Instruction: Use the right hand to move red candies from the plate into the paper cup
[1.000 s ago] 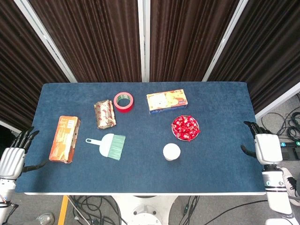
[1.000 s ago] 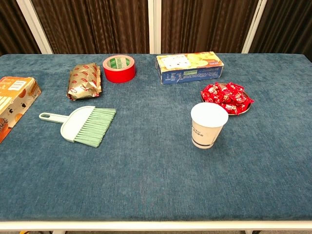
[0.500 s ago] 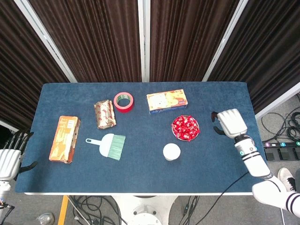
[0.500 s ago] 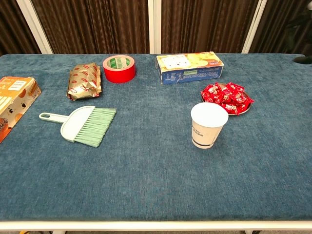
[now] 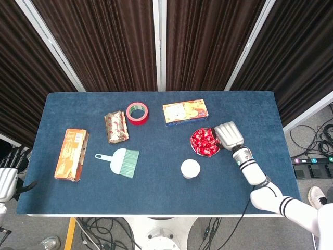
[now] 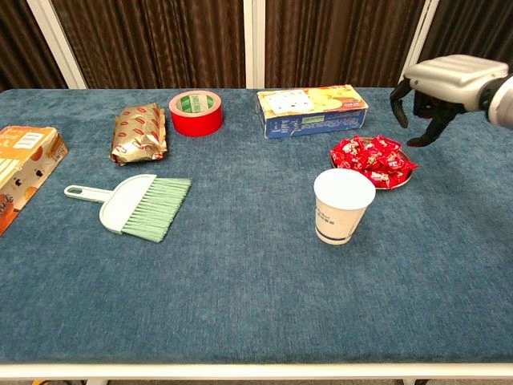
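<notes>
Right hand (image 6: 437,88) poised above the heap of red wrapped candies (image 6: 373,160).
Its fingers hang spread and empty; it should descend onto the small round plate (image 5: 194,147), pinching one candy cleanly for the white paper cup (image 6: 343,206).

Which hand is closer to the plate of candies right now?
The right. The right hand hovers at the plate's right edge, fingers apart, holding nothing. The left hand is off the table's near left side, across from the plate.

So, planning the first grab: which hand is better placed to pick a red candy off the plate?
Right. The right hand hovers open beside the red candies, while the left hand sits off the table's left edge.
</notes>
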Controlling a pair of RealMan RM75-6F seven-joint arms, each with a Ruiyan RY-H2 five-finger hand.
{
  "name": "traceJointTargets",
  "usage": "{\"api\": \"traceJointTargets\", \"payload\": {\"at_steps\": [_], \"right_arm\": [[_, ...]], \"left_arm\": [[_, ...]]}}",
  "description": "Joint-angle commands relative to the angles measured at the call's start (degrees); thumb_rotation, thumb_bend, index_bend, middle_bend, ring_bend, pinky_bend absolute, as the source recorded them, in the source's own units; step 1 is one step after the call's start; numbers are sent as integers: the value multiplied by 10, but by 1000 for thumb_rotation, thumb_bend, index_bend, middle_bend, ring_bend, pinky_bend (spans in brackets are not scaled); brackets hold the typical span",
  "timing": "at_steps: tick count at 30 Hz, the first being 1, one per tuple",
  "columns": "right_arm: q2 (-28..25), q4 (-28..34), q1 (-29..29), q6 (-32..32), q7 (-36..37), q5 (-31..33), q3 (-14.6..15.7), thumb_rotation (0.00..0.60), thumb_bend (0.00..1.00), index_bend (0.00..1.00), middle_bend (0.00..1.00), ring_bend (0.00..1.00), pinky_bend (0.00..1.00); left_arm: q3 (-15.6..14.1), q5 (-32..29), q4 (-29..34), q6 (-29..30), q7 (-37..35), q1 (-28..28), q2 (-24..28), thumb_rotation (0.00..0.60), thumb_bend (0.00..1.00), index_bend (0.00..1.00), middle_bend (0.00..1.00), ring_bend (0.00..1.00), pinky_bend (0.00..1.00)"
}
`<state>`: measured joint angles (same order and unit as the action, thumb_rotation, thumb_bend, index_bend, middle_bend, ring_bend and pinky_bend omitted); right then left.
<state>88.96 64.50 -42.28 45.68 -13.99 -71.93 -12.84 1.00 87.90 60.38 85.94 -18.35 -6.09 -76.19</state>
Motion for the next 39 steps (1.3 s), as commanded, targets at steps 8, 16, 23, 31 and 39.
{"api": "traceJointTargets", "payload": {"at_steps": [8, 16, 23, 31, 39], "right_arm": [[31, -38, -15, 1, 34, -4, 11, 600, 266, 419, 1000, 1000, 912], [18, -16, -16, -7, 48, -7, 23, 600, 306, 392, 1000, 1000, 908], [22, -20, -17, -13, 42, 8, 26, 600, 302, 392, 1000, 1000, 908], [48, -48, -23, -20, 39, 21, 27, 600, 269, 391, 1000, 1000, 907], [59, -59, -29, -21, 45, 16, 31, 600, 267, 406, 1000, 1000, 907]], "left_arm": [[-4, 2, -24, -6, -27, 0, -9, 600, 94, 144, 137, 54, 192], [4, -3, -13, -19, -17, -12, -9, 600, 94, 144, 137, 54, 191], [3, -3, -11, -23, -19, -13, -10, 600, 94, 144, 137, 54, 191], [1, -3, -20, -22, -30, -11, -9, 600, 93, 144, 137, 55, 192], [-2, -1, -28, -23, -39, -11, -9, 600, 94, 144, 136, 54, 192]]}}
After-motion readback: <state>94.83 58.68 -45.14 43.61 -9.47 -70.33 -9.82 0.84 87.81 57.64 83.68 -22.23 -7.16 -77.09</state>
